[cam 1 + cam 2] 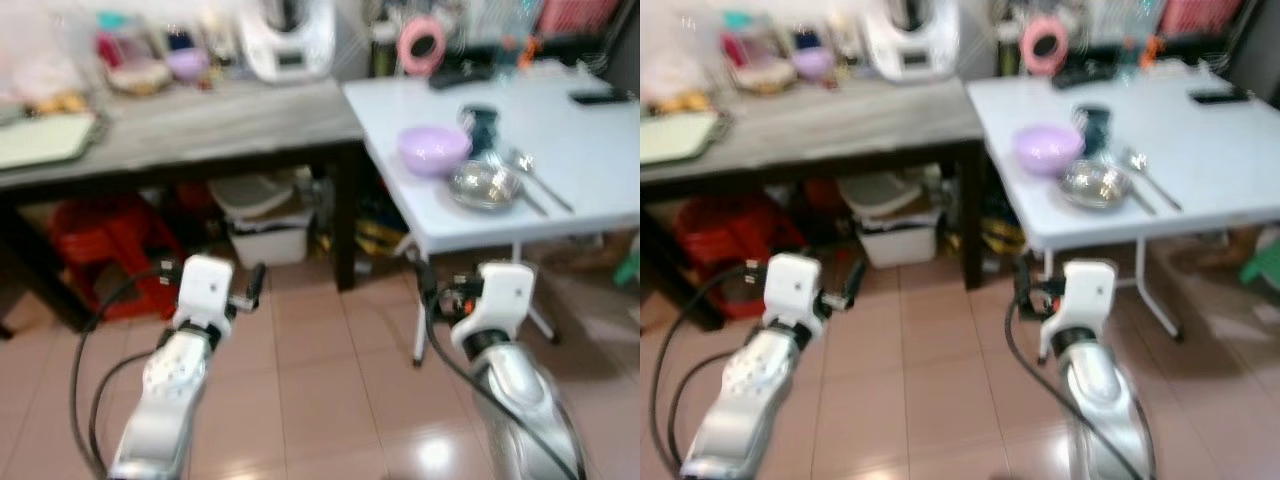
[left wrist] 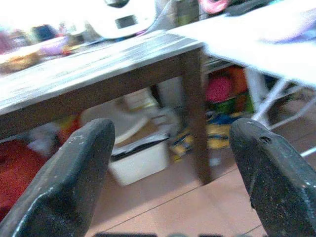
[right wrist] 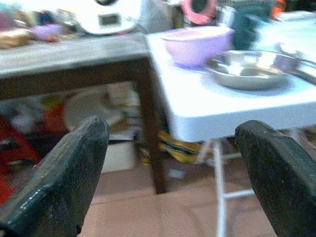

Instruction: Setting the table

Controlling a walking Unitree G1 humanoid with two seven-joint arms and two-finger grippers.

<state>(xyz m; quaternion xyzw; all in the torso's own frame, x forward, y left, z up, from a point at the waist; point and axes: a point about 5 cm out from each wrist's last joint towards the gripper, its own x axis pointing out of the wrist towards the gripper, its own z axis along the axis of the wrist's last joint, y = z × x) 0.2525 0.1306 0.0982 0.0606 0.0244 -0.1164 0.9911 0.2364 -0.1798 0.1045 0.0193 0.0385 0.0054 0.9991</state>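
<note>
Left hand wide apart, holding nothing, a little above desk height, in front of the desks. Right hand wide apart too, empty, pointing at the white desk edge. Both held forward, likely while walking up, ready to reach.

Just past the hands: boxes and red stools tucked under the grey desk, out of the way.

On the white desk, near the front corner: a purple bowl, a shiny metal bowl just beside it, a spoon next to that, a dark cup behind. Gathered close together, probably one place being set.

Farther back: a white kitchen machine, a pink round thing, small bowls on the grey desk.

All blurry. Back things hard to name. Far side of the white desk cut off.
</note>
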